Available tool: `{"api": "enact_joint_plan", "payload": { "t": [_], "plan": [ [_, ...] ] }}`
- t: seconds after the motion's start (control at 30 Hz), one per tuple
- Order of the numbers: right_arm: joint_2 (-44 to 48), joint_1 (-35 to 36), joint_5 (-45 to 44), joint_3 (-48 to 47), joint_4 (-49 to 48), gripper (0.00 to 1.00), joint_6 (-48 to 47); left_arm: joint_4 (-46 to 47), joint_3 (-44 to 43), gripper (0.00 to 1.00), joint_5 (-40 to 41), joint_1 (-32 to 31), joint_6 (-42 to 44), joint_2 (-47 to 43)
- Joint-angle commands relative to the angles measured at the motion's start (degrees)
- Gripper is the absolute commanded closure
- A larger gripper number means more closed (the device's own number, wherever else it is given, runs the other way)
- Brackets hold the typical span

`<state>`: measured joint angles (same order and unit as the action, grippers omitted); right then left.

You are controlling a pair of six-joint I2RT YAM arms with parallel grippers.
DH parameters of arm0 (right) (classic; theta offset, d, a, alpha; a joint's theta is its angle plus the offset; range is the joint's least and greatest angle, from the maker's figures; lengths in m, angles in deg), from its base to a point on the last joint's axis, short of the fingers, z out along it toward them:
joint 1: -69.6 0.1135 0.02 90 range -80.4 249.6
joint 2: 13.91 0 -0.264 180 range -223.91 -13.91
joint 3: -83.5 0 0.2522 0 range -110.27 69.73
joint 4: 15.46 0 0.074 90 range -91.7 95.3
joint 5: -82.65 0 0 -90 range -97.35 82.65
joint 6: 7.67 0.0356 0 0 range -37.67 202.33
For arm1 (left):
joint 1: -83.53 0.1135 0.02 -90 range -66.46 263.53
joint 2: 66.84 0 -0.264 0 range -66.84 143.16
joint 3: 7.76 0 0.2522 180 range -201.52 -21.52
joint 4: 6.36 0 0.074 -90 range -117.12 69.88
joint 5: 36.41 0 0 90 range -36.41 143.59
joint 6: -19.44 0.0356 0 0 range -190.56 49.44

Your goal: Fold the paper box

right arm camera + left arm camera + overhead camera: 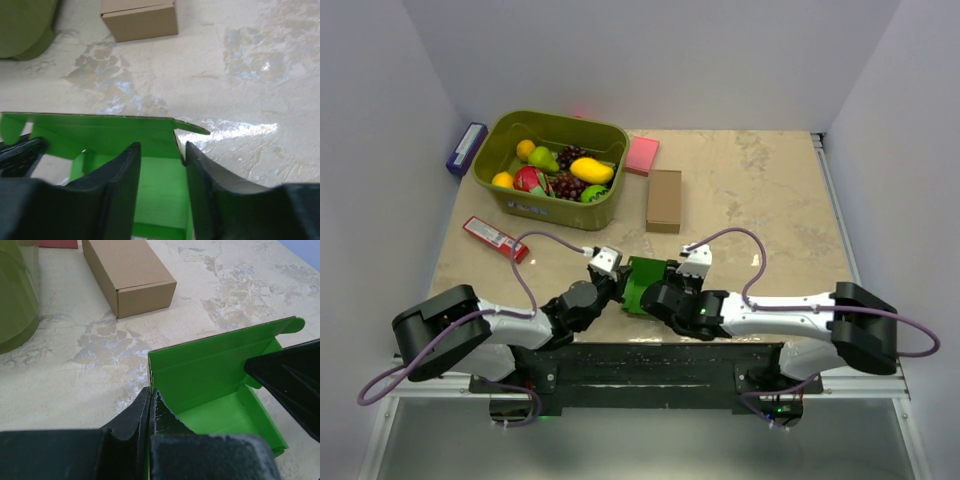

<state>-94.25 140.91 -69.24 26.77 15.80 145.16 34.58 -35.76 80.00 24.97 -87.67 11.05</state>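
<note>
Green paper box (210,370), plain card

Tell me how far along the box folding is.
Partway. The paper box has its back and side walls standing around the floor. The left gripper pinches one end wall; the right gripper, fingers apart, straddles the opposite end. The tabbed tall flap is not yet folded over.

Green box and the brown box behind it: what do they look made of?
Green box: thin card, likely fine corrugated, with matte green faces; its cut edge shows brown with tiny flutes. Brown box: plain uncoated cardboard, matte, with crisp folded seams.
</note>
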Motion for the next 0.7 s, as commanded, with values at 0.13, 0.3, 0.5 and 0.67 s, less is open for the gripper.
{"api": "enact_joint_plan", "payload": {
  "t": [0.13, 0.3, 0.5, 0.67],
  "plan": [
    [18.4, 0.5, 13.2, 2.1, 5.8, 0.33, 7.0, 4.4, -0.1, 1.00, 1.2, -1.4, 8.1, 0.2],
    [26.3, -2.4, 16.7, 0.4, 4.4, 0.16, 5.4, 5.2, 0.4, 1.00, 1.4, -1.9, 10.1, 0.6],
    [25.6, -21.6, 37.3, -2.8, 0.1, 0.14, -7.5, 6.2, 0.6, 1.00, 1.0, -2.3, 11.2, 1.0],
    [22.4, -22.1, 43.0, -2.3, -6.4, 0.13, -0.6, 6.9, 0.4, 1.00, 2.1, -2.7, 12.3, 2.7]
  ]
}}
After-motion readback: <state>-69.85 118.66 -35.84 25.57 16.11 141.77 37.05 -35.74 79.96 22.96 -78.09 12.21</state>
